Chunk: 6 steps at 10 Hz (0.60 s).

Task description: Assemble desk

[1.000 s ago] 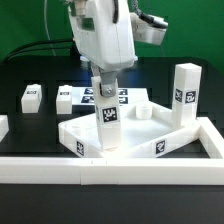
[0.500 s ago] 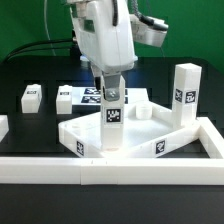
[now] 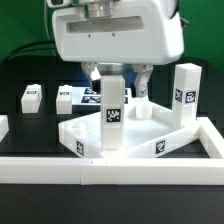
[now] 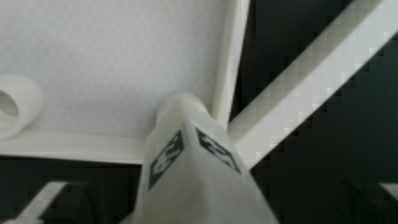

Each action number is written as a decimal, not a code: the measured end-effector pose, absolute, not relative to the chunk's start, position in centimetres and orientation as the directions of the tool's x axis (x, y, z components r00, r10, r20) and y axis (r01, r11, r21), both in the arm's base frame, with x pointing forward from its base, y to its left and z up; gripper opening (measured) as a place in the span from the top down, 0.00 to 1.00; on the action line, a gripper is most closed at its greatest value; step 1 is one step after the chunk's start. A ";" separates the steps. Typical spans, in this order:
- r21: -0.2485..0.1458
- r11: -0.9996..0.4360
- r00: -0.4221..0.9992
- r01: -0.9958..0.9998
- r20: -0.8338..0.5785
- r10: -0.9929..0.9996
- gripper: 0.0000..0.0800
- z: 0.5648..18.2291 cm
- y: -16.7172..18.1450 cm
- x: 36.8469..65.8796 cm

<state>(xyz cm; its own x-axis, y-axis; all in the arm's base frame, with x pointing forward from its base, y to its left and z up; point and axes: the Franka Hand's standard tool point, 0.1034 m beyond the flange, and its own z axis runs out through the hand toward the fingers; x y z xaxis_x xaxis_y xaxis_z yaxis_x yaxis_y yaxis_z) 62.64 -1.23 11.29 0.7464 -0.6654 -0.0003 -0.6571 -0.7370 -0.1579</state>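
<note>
The white tray-like tabletop [image 3: 140,137] lies upside down on the black table. One square white leg [image 3: 113,118] stands upright in its near corner on the exterior view's left. My gripper [image 3: 117,80] hangs over that leg's top, open, with a finger on either side and a gap to each. In the wrist view the leg [image 4: 192,165] rises toward the camera from the tabletop's corner [image 4: 107,70], and a round socket [image 4: 11,106] shows at the edge. A second leg [image 3: 184,96] stands upright at the right. Two more legs [image 3: 30,96] [image 3: 65,99] lie at the back left.
Low white border rails [image 3: 110,171] run along the front and up the right side [image 3: 214,140], close against the tabletop. The marker board [image 3: 92,97] lies flat behind the tabletop, partly hidden by my hand.
My jaws have opened and let go of the upright leg. The hand has turned so its broad side faces the exterior camera. The leg stays standing in its corner.
</note>
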 end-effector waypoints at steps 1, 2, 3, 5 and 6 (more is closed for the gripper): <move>-0.158 -0.776 0.785 -0.610 0.009 -0.619 0.19 11.3 -1.2 62.6; -0.154 -0.838 0.846 -0.523 0.026 -0.533 0.19 11.3 -1.3 62.6; -0.147 -0.881 0.887 -0.449 0.040 -0.459 0.19 11.3 -1.2 62.6; -0.130 -0.949 0.952 -0.289 0.065 -0.298 0.19 11.2 -1.4 62.6; -0.122 -0.969 0.972 -0.214 0.074 -0.224 0.19 11.2 -1.6 62.6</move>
